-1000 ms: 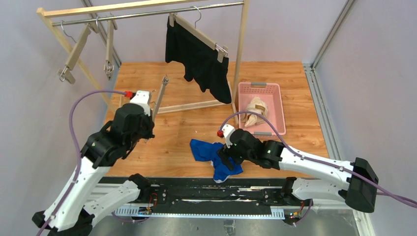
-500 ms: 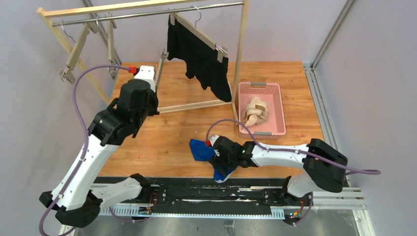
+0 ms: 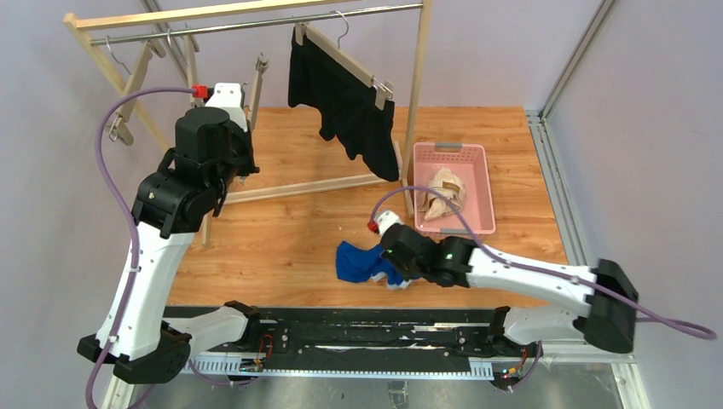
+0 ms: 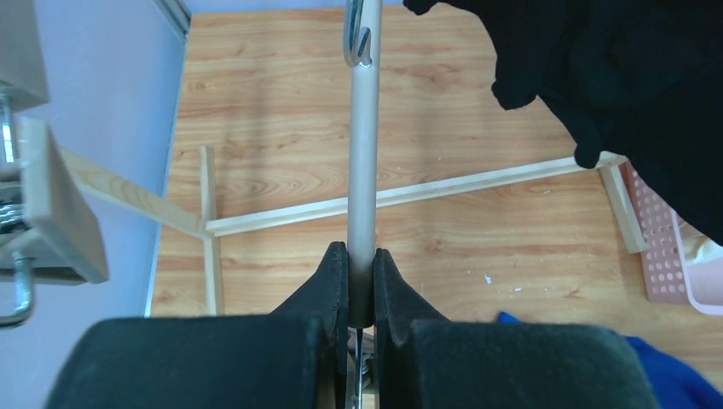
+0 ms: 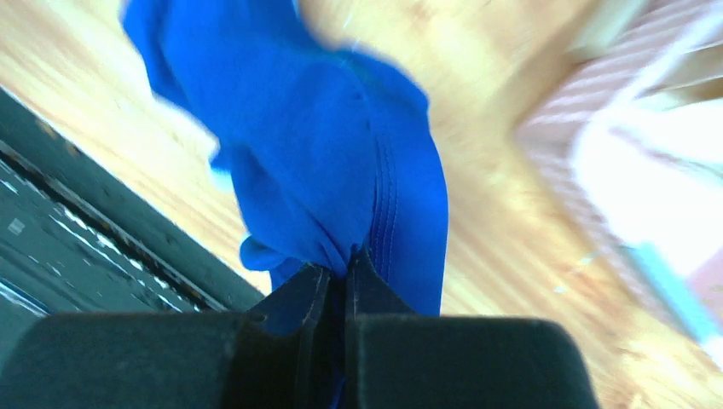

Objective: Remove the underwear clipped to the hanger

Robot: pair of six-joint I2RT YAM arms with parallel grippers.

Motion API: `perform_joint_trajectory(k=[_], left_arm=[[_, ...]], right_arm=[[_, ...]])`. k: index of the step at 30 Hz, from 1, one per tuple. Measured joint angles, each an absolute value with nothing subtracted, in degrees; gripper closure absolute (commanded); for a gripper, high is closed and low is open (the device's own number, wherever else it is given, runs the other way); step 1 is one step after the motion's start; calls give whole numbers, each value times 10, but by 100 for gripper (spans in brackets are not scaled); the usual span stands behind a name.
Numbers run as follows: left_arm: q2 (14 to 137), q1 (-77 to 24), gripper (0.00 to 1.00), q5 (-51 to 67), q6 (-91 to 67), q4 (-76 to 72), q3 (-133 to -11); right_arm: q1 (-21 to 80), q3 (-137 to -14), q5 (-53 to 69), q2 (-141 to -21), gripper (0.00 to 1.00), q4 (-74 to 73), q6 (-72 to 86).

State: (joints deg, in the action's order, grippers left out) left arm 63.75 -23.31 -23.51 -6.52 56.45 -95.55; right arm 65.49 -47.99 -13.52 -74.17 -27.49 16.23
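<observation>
While the black briefs (image 3: 345, 106) hang legs-down from a clip hanger (image 3: 341, 53) on the rail, waistband running far-left to near-right, the blue briefs (image 3: 362, 262) are bunched near the bench's (image 3: 281, 230) front edge, stretched left to right. Only the blurred right wrist view shows the right fingers (image 5: 307, 294) pinched shut on a blue fold. The left fingers (image 4: 332, 273) clamp a grey bar (image 4: 365, 153). Cream briefs (image 3: 443, 192) sit in the pink basket (image 3: 488, 183).

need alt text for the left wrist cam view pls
The left gripper is shut on the grey bar of a clip hanger that runs straight up to a hooked tip. At upper right, black underwear hangs above the wooden table, with a corner of blue underwear at lower right and a pink basket at the right edge.
</observation>
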Motion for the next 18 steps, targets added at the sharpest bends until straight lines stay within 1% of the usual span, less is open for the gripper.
perform_joint_trajectory(k=[6,9,13,18], left_arm=[[638,-229,100,-214,-59,572,-988],[640,-225,100,-202,-53,573,-1010],[650,-218,100,-180,-50,573,-1042],[675,-211,100,-161,-47,578,-1077]], right_arm=[[651,-551,-286,-576,99,-317,153],[626,-569,-352,-527,99,-324,143],[561,-583,-410,-506,99,-324,119],[486,-594,-419,-511,100,-296,79]])
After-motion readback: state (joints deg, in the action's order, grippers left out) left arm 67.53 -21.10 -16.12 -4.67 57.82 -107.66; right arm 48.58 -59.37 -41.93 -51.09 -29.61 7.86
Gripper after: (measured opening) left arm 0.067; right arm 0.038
